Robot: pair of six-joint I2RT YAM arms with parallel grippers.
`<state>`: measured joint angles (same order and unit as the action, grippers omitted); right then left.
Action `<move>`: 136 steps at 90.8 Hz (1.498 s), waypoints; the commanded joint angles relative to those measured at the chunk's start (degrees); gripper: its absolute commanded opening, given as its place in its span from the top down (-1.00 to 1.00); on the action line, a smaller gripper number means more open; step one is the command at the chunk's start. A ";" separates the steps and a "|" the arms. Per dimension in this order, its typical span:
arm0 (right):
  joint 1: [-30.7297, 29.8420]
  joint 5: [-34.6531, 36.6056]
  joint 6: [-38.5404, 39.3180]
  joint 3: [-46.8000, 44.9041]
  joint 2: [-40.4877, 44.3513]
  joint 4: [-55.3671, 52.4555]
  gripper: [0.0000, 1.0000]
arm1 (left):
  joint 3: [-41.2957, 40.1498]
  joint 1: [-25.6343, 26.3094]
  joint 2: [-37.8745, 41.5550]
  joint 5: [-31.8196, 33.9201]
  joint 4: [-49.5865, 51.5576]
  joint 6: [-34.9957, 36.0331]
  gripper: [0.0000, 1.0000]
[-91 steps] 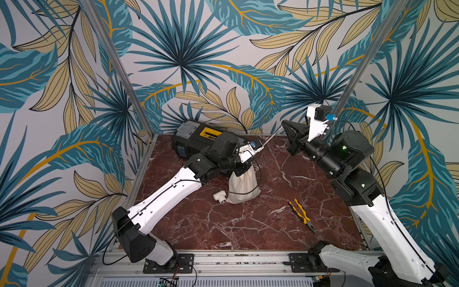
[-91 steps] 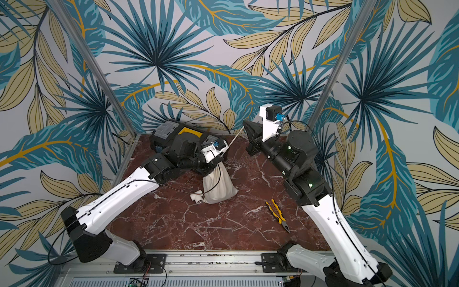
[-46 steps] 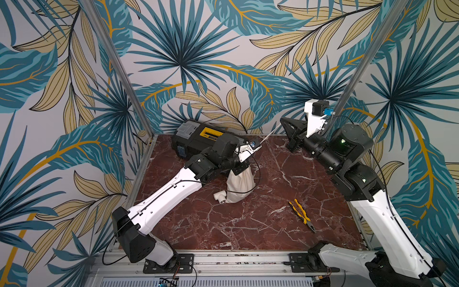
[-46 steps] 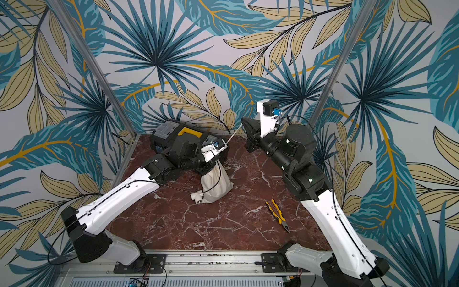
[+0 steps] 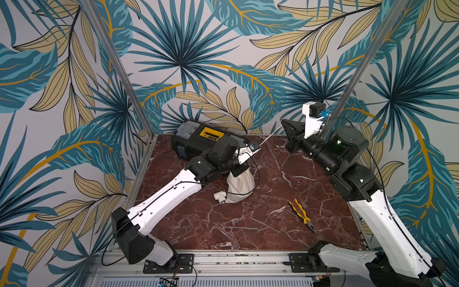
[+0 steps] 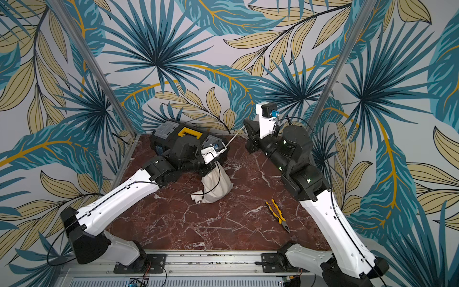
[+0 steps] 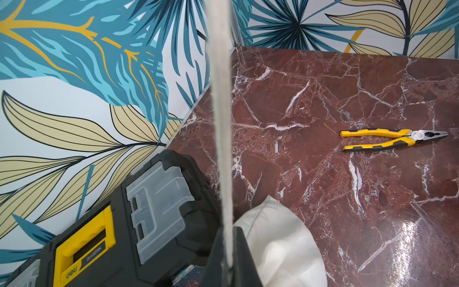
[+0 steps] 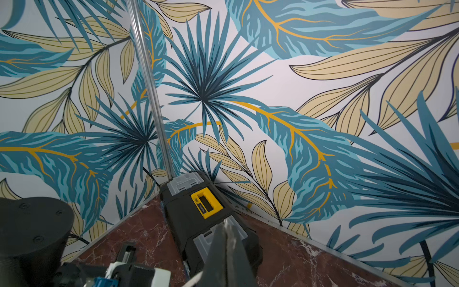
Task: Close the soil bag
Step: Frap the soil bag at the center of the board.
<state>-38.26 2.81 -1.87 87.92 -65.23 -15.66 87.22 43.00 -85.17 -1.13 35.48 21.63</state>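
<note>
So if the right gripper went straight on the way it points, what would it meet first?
Probably the patterned wall, straight ahead of the right gripper in its wrist view; depth is unclear.

The 2 top views look down from above the near edge onto the red marble worktop [image 5: 248, 223]. The 2 wrist views, low and close, share the black-and-yellow plastic toolbox [image 7: 124, 223].

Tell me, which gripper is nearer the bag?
Left. The left gripper pinches the cord right beside the bag; the right gripper holds the cord farther off, toward the back.
</note>
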 commanded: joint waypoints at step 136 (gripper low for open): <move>0.82 0.17 -9.86 -39.64 6.25 19.12 1.00 | -3.65 -1.69 5.05 -3.20 8.39 -8.74 1.00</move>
<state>-37.56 6.09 -9.41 50.46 -60.05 1.13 81.89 41.56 -80.62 -3.88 43.94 13.41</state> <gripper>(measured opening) 0.048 0.083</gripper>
